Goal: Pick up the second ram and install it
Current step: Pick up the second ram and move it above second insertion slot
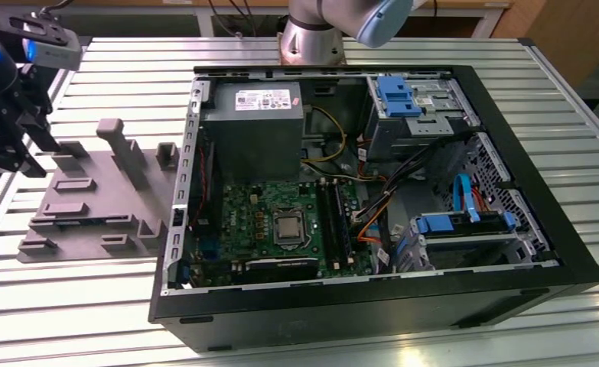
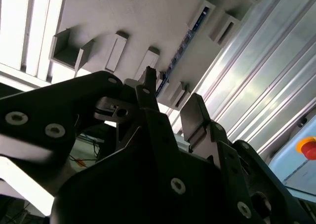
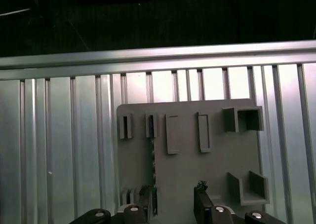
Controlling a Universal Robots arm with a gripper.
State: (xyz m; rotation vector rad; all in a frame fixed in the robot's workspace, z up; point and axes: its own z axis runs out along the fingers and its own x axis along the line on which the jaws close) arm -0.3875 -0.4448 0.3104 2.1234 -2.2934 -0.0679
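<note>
In the first wrist view the gripper [image 3: 175,197] is seen spread apart and empty above the gray fixture plate [image 3: 212,165], where the second ram [image 3: 153,165] is kept standing on its long edge, probably so that its flat sides can be clamped.

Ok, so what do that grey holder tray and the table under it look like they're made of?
The grey holder tray looks like matte plastic, possibly 3D-printed: it is a uniform dull grey with blocky ribs and pockets and no shine. The table looks like bare aluminium profile, with silvery slats, long grooves and bright reflections.
</note>
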